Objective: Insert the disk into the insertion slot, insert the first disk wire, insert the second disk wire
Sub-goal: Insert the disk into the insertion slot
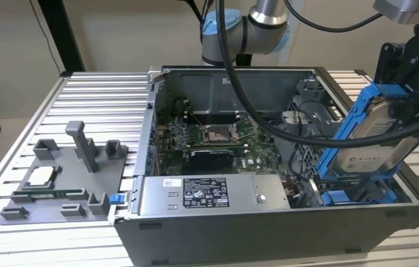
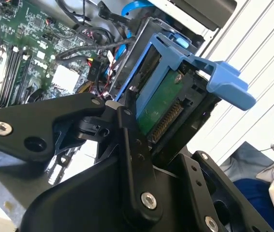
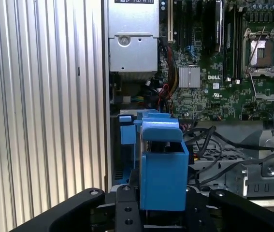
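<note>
End effector (image 1: 404,83) clamped on the disk (image 1: 376,149) (blue carrier, tilted), poised above the insertion slot (image 1: 347,196) of the open case (image 1: 269,225).

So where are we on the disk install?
Nothing seated yet. In hand: the gripper has its jaws shut on the disk, held tilted over the insertion slot at the exterior view's right of the case. Left: the disk is not down in the slot, and its connector is bare in the second wrist view, so nothing is plugged into it.
</note>
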You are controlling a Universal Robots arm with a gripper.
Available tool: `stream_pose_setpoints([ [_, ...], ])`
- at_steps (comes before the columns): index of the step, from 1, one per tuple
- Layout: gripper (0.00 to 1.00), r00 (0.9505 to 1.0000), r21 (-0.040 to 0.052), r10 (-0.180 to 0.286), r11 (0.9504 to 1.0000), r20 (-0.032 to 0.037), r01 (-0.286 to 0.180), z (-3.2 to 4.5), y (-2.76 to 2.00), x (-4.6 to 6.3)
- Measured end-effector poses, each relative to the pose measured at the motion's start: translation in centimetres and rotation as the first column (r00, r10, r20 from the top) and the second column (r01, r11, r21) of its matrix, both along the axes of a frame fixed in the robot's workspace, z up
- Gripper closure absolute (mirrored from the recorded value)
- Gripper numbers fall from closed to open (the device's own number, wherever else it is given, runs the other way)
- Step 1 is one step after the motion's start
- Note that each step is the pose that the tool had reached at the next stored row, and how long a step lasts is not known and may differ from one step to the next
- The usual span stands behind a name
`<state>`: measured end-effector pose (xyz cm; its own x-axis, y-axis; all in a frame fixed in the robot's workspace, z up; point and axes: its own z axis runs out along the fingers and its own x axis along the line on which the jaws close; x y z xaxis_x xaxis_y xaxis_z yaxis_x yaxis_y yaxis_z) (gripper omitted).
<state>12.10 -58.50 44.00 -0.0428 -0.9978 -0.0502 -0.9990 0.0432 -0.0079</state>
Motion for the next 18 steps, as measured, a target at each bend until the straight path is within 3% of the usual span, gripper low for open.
stream_pose_setpoints([
  [18,1.0,1.0,0.0011,0.0,1.0,-0.003,0.0,-0.63,0.0,0.69],
])
